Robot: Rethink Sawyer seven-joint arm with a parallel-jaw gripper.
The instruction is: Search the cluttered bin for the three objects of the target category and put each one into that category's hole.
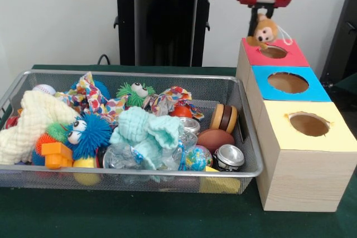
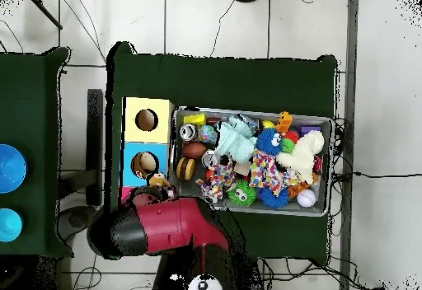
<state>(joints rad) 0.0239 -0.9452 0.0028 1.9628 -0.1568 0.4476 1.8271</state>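
I see the green table point(image 1: 167, 218) carrying a wire bin point(image 1: 33, 178) crammed with toys, and beside it a wooden box point(image 1: 304, 179) with three holed tops: yellow point(image 1: 340, 137), blue point(image 1: 312, 94) and red point(image 1: 295, 58). The arm point(image 2: 161, 225) reaches over the red end. In the bin lie a cream cloth point(image 1: 28, 126), a mint cloth point(image 1: 145, 132), a blue fuzzy ball point(image 1: 92, 132), a brown football point(image 1: 215, 139) and a can point(image 1: 228, 157). The gripper point(image 1: 262, 16) is clamped on a small monkey point(image 1: 263, 30), which hangs just above the red hole point(image 1: 273, 52).
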